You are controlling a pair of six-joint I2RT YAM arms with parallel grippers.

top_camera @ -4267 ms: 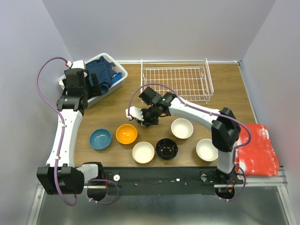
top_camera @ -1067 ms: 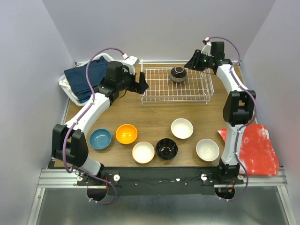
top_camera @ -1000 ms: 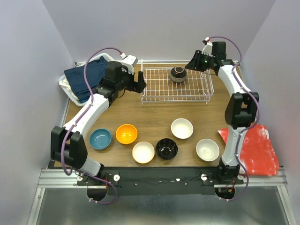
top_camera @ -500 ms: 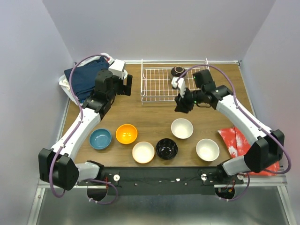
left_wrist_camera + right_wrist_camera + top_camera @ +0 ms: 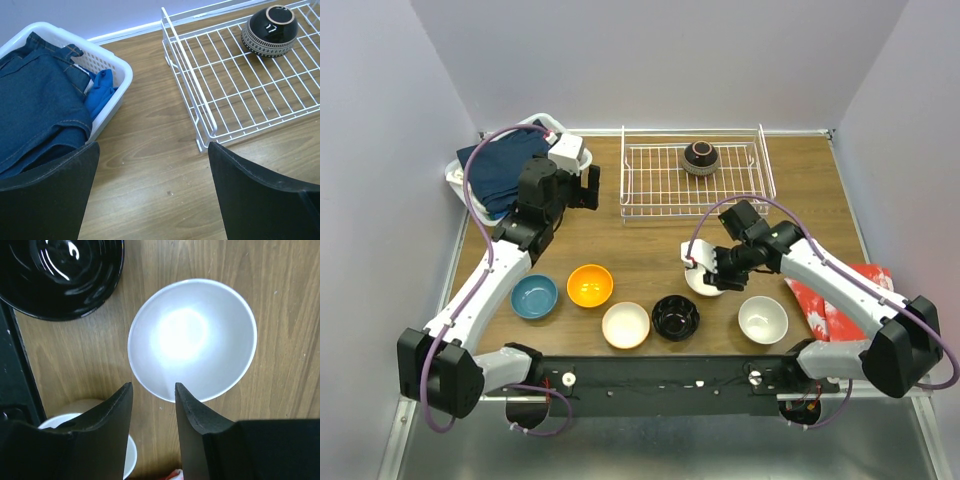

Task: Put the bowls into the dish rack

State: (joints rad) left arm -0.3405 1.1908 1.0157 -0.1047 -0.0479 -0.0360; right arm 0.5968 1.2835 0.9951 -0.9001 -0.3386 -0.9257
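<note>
Your right tool [image 5: 153, 386] hangs over the near rim of a white bowl [image 5: 192, 337] on the table [image 5: 280, 280], fingers slightly apart and pinching nothing. The left tool [image 5: 152, 146] is spread wide. The dish rack [image 5: 172, 47] sits ahead to its right, with one dark bowl [image 5: 270, 25] inside.

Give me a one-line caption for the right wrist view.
Right gripper open over the rim of a white bowl on the wooden table, glossy black bowl alongside.

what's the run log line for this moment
right gripper: open over rim of white bowl | left gripper: open, empty, beside dish rack | in rack: one dark patterned bowl, upside down
</note>
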